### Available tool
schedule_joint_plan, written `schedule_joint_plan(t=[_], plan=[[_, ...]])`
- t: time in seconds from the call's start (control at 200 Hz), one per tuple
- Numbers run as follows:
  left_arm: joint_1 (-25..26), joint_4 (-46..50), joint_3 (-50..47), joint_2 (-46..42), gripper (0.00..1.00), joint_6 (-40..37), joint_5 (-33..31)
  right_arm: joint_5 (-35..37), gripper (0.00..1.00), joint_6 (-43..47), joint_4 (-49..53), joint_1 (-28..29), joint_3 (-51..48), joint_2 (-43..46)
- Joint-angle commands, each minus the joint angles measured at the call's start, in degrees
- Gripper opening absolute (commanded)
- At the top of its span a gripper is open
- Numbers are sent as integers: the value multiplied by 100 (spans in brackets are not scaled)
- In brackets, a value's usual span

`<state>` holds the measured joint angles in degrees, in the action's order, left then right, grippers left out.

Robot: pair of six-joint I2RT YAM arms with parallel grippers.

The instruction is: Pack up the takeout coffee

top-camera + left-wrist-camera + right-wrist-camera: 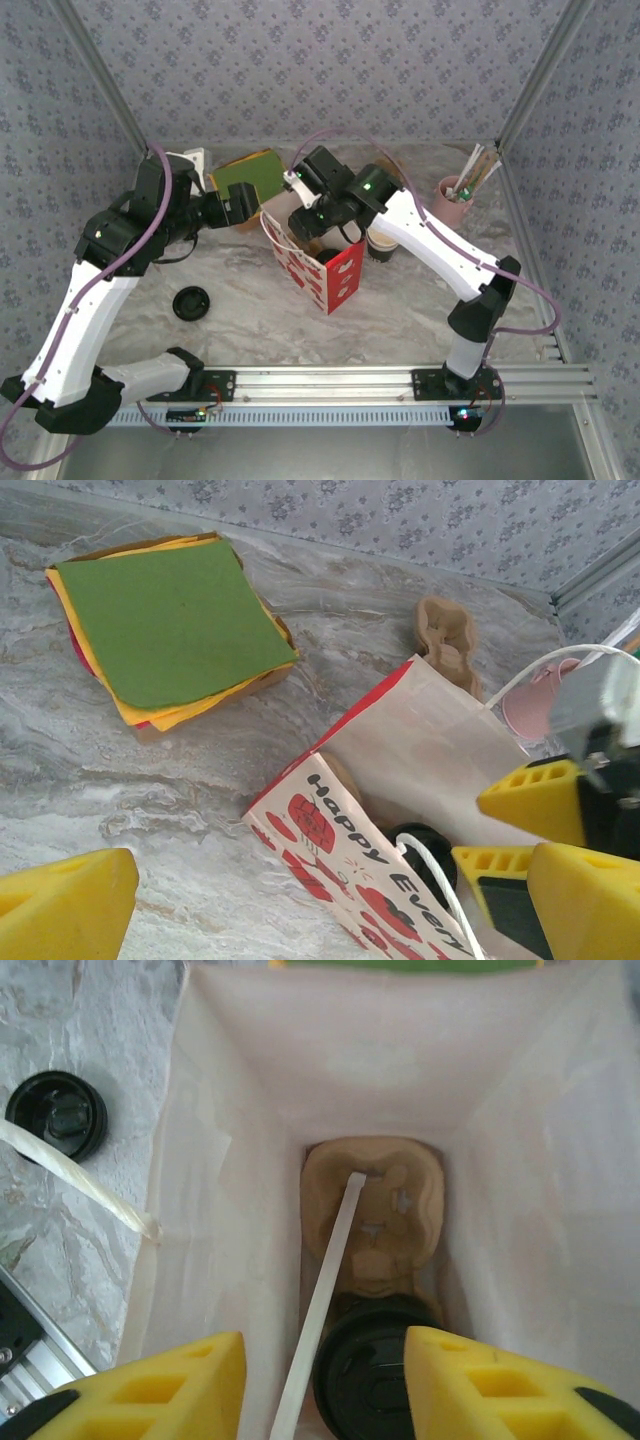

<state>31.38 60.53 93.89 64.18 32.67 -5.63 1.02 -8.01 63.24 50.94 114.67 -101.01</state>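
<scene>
The takeout coffee (383,243), a short paper cup with a white rim and dark sleeve, stands on the table just right of the red-and-white bag (325,270), partly behind my right arm. My right gripper (318,222) hangs over the bag's mouth, open (325,1390). Below its fingers a black-lidded cup (375,1375) sits in a brown cardboard carrier (375,1200) on the bag's floor. A white stick (330,1280) leans inside the bag. My left gripper (243,205) is wide open (320,920) left of the bag (340,850), holding nothing.
A stack of green, yellow and red napkins (175,620) lies at the back left. A loose black lid (190,302) rests on the table left of the bag. A pink cup of sticks (455,198) stands at the back right. Another cardboard piece (445,640) lies behind the bag.
</scene>
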Motion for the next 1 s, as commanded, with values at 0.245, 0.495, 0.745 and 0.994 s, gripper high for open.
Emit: schedule_joint_plan(t=[0.245,0.495,0.745,0.994], plan=[[-844,220,36,397,100,84,588,820,82,10,76,-216,347,921],[-1286,-1,127,906,100,-121,621,1023,100,-306,-419,-869,-514,1781],[-1816,-138,516,1965,99,-514,712,921,100,-698,-709,-1855,-1617,2461],[-2127,-665,726,2914,94,-790,620,470,100,-1028,-927,-2698,-2683,2914]])
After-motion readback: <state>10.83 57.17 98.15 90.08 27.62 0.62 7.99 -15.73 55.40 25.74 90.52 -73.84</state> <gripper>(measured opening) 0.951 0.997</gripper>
